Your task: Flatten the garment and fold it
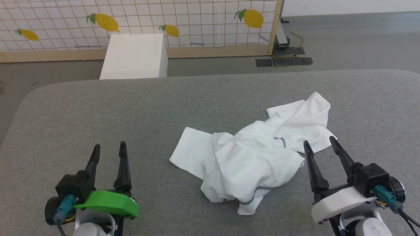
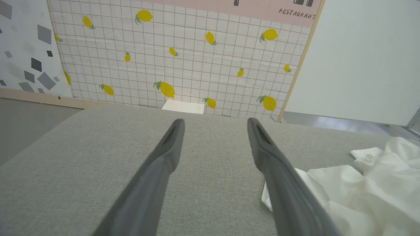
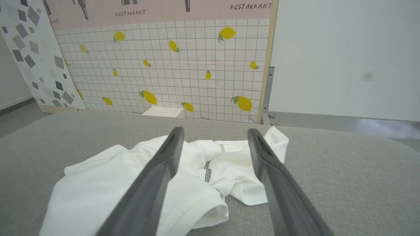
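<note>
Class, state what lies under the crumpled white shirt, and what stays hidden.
The garment lies on the grey fabric surface, which shows all round it. Its folds cover its lower layers and the patch of surface beneath.

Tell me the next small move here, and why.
Probably move the left gripper right toward the left edge of the garment: it lies crumpled on the grey surface, the open jaws hold nothing, and the left gripper sits farther away.
</note>
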Robot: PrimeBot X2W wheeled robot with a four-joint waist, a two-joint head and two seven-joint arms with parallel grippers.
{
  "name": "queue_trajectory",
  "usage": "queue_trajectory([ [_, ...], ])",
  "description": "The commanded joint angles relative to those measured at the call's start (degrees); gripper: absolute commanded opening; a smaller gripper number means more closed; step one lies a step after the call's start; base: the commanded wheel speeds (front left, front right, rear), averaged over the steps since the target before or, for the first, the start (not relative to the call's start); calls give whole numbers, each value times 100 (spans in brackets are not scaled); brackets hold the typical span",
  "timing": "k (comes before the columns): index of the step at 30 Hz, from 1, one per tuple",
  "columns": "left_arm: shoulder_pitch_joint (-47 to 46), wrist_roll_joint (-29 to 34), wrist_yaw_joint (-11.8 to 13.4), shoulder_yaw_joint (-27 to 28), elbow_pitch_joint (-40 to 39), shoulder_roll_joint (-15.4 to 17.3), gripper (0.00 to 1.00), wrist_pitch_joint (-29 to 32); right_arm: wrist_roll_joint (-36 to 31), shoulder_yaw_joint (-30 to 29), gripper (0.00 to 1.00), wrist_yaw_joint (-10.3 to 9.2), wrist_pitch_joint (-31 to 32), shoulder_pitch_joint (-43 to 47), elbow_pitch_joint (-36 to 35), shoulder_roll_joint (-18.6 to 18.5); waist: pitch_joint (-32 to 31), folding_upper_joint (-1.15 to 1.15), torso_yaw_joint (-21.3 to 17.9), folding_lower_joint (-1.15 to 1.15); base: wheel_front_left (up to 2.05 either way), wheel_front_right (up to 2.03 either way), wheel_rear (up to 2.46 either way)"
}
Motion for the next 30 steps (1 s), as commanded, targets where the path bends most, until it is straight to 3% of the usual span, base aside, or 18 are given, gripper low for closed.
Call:
queue_trajectory([
  [1,70,98,-55,29,15,-65,100,-26,-32,21,100,-9,29,58,-36,0,-4,0,-8,0,0,0,0],
  [8,-287,70,-235,-272,734,-390,100,175,-49,81,100,-9,69,58,-64,0,19,0,-95,0,0,0,0],
  [19,-1505,-614,367,-862,2551,-643,100,2598,34,305,100,-9,20,-114,-23,0,336,0,-468,0,0,0,0],
  [24,-1791,-901,392,-1031,2931,-652,100,3244,83,345,100,-9,-53,-194,53,0,514,0,-596,0,0,0,0],
  [28,-1925,-1024,269,-1221,3038,-654,100,3448,117,344,100,-9,-128,-255,128,0,609,0,-633,0,0,0,0],
  [29,-1958,-1014,210,-1286,3047,-654,44,3455,124,344,100,-9,-141,-267,149,0,622,0,-632,0,0,0,0],
  [30,-1993,-1007,162,-1331,3044,-655,0,3401,133,344,100,-9,-155,-282,172,0,636,0,-627,0,0,0,0],
])
